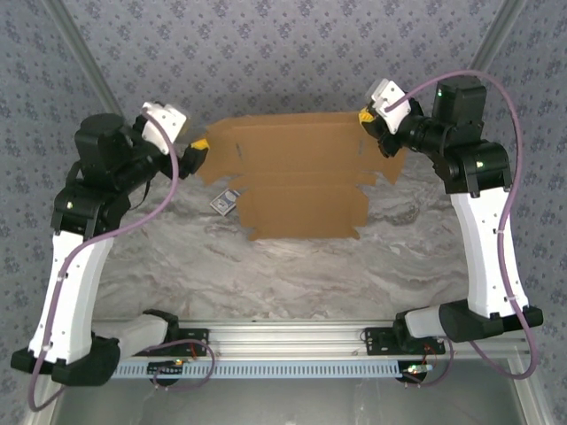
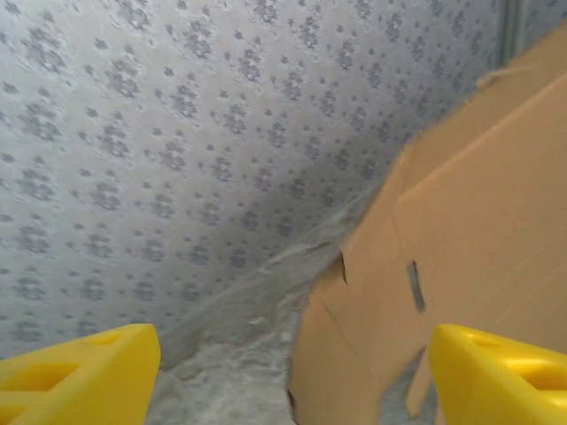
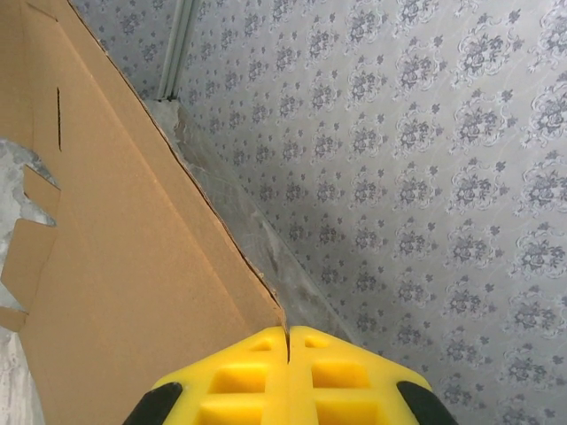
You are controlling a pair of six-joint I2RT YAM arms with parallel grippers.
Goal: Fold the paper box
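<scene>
- Cardboard paper box (image 1: 301, 181) was held up at a tilt over the marble table (image 1: 292, 266), near the back wall.
- Right gripper (image 3: 288, 336) pinched its far right corner, probably to raise that panel.
- Left gripper (image 1: 202, 143) gaped beside the left edge, holding nothing.

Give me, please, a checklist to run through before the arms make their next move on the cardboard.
1. Right gripper shut on the paper box at its far right corner: ok.
2. Left gripper open for a grasp: ok, fingers wide apart.
3. Left gripper holding the far left corner: not ok, the cardboard sits ahead, nearer its right finger.
4. Small dark card away from the sheet: not ok, it lies at the left edge.
5. Far flap raised evenly along its crease: cannot tell.
</scene>
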